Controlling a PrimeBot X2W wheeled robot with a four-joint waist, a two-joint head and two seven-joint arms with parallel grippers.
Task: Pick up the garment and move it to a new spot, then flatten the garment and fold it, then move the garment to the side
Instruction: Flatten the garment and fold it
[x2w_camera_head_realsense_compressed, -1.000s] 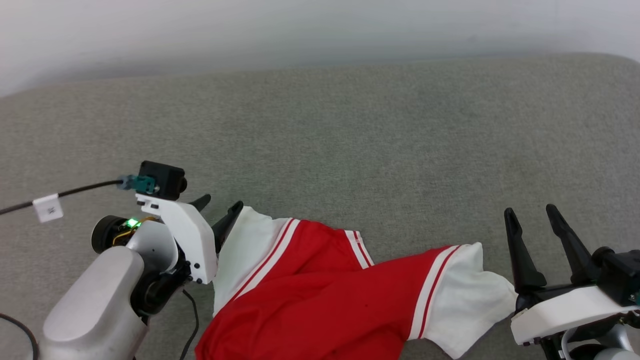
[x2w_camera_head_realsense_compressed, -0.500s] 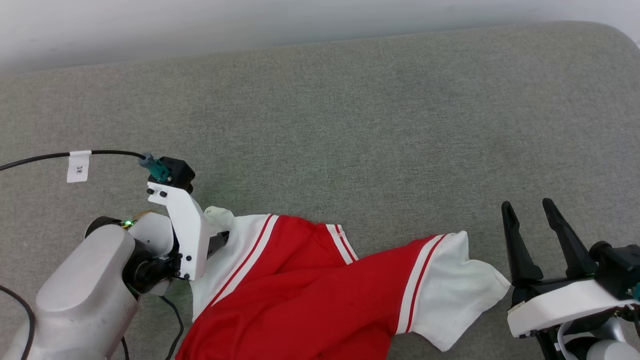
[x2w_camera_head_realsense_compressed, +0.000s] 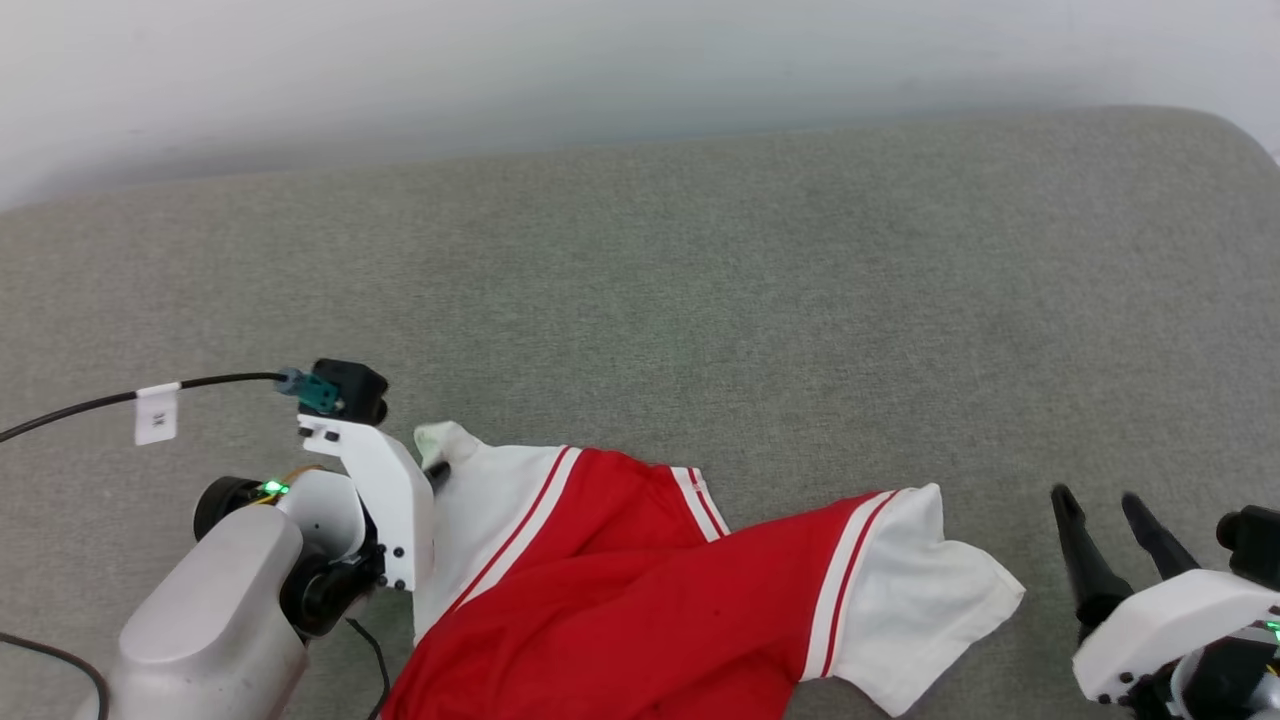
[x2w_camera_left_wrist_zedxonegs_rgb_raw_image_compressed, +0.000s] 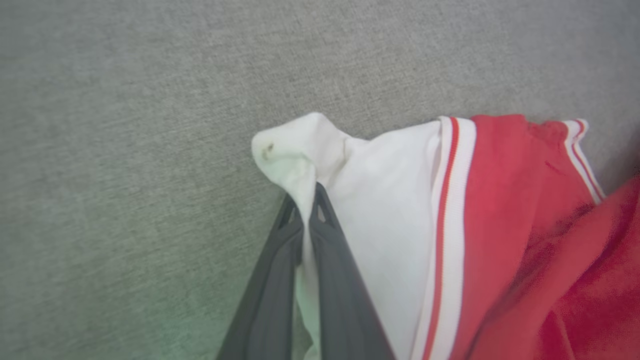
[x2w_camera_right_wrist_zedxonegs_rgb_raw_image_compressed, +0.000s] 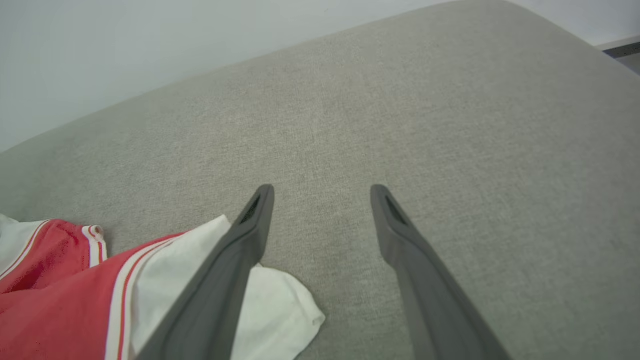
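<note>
Your left gripper (x2w_camera_left_wrist_zedxonegs_rgb_raw_image_compressed: 306, 197) now pinches the garment (x2w_camera_head_realsense_compressed: 620, 600) at its white sleeve corner (x2w_camera_left_wrist_zedxonegs_rgb_raw_image_compressed: 282, 150), jaws pressed together. A second ago they stood apart just beside that edge. The corner now bunches into a small peak past the tips, where it lay flat before. Your right gripper (x2w_camera_head_realsense_compressed: 1102, 500) sits lower and farther right in the head view, now clear of the other sleeve (x2w_camera_head_realsense_compressed: 920, 590) it was just beside.
</note>
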